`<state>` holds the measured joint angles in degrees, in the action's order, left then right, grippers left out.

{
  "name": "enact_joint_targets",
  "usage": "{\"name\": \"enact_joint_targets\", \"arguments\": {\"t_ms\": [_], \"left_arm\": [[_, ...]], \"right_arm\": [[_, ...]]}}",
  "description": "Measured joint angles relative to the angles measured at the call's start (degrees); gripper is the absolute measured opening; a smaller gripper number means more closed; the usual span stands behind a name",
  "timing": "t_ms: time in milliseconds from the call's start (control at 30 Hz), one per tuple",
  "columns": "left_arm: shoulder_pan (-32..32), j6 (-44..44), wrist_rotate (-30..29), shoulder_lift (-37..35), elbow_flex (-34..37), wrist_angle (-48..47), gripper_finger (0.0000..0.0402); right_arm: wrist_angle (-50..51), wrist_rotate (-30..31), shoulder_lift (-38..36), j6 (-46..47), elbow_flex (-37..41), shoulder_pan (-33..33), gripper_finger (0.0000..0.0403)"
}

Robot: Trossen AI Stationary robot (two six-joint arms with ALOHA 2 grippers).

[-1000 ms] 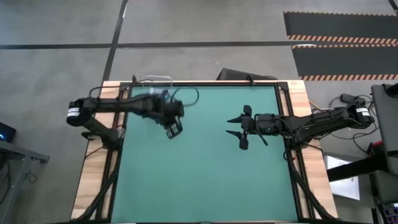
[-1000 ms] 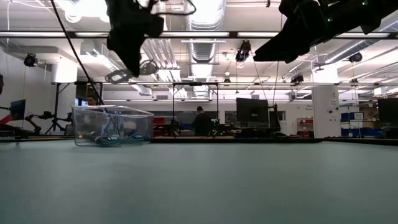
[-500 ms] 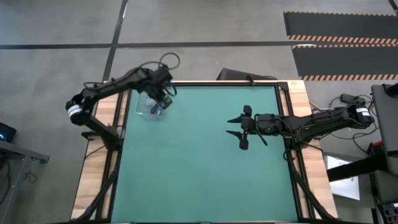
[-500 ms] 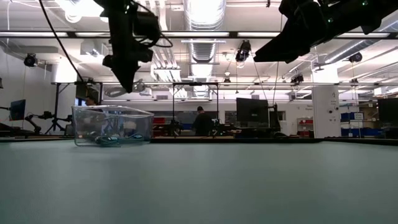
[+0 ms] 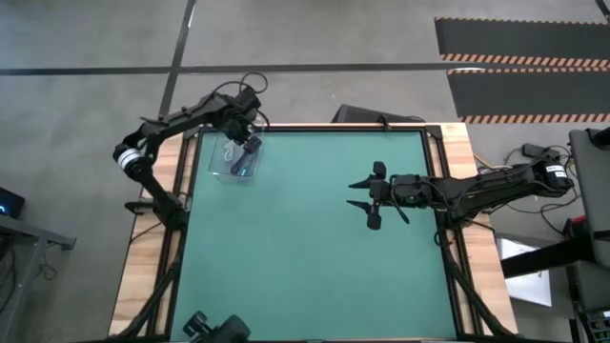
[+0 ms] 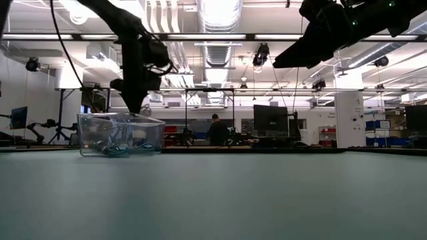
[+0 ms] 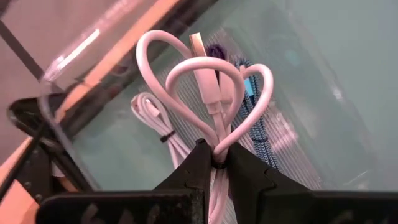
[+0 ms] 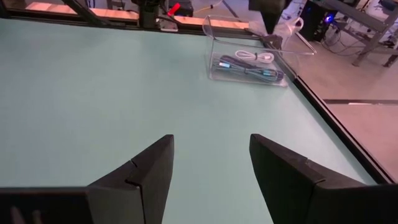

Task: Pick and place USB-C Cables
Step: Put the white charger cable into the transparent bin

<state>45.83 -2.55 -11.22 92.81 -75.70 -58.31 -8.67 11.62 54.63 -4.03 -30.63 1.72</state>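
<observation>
My left gripper (image 5: 246, 146) is over the clear plastic bin (image 5: 223, 164) at the table's far-left corner, shut on a white USB-C cable bundle (image 7: 208, 87). In the low view it (image 6: 137, 107) hangs just above the bin's rim (image 6: 120, 117). On the bin floor lie a second white cable (image 7: 152, 112), a teal braided cable (image 7: 258, 134) and a dark purple one (image 7: 216, 52). My right gripper (image 5: 372, 195) waits open above the table's right half, touching nothing. My left gripper pinches the white bundle at its tied waist (image 7: 217, 154) between the two fingers (image 7: 194, 169). It comes from above, pointing down into the bin. The bundle's loops and its plug stick out beyond the fingertips, clear of the cables below.
The bin (image 8: 249, 62) stands close to the table's far and left rails. A wide stretch of green mat (image 5: 305, 257) lies between the arms and toward the near edge. The right arm (image 6: 320, 30) hangs high over the table. People stand in the room beyond.
My left gripper has carried the white cable from the mat's left half toward the far-left corner and come down over the bin, tipping to point downward. It has stayed shut on the cable.
</observation>
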Motion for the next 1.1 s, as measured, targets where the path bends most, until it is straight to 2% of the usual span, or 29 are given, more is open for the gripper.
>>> {"name": "enact_joint_targets", "arguments": {"t_ms": [533,800,1100], "left_arm": [[0.3,1.3,-0.3,8.0,0.1,1.4,0.002],[0.3,1.4,-0.5,9.9,0.1,1.9,0.0021],[0.3,1.4,-0.9,10.2,0.1,1.9,0.0042]], "right_arm": [[0.9,0.4,0.0,0.0,0.0,0.0,0.0203],[1.0,0.4,0.0,0.0,0.0,0.0,0.0203],[1.2,0.4,0.0,0.0,0.0,0.0,0.0203]]}}
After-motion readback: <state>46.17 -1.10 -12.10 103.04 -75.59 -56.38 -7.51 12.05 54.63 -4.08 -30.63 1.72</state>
